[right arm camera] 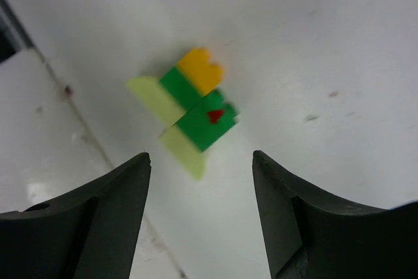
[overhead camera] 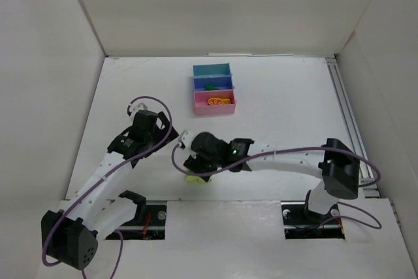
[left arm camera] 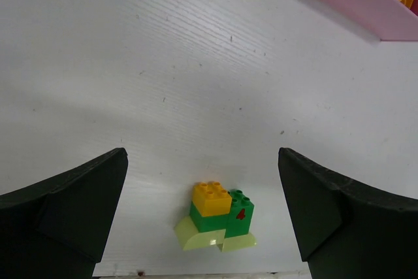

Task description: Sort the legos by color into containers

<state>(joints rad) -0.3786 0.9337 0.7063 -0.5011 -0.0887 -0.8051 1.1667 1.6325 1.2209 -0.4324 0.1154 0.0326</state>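
While both claws hang over the white table [overhead camera: 281,96], neither grips anything. The left claw [left arm camera: 202,155] has its two dark fingers [left arm camera: 65,213] spread as wide as they go, with nothing held between the tips. The right claw [right arm camera: 201,156] also has its jaws apart and touching nothing. A small cluster of legos [right arm camera: 186,106] lies just ahead of the right claw's fingertips, slightly blurred in its wrist view. The cluster is a yellow brick [left arm camera: 211,198] sitting on dark green bricks [left arm camera: 225,219], one of them with a small red mark, and pale light green sloped pieces [left arm camera: 209,240] sticking out along one edge. From above, only a sliver of the light green peeks out from under the right claw, on its side toward the arm bases. The left claw is well apart from the cluster, which shows low in its wrist view in the gap between its fingers, touching neither. Far beyond both claws sit the three joined trays. The pink tray [overhead camera: 214,105] is nearest the claws and holds orange and yellow pieces [overhead camera: 219,101]. The blue tray [overhead camera: 212,80] behind it holds a green piece [overhead camera: 211,87]. The teal tray [overhead camera: 211,69] is farthest away.
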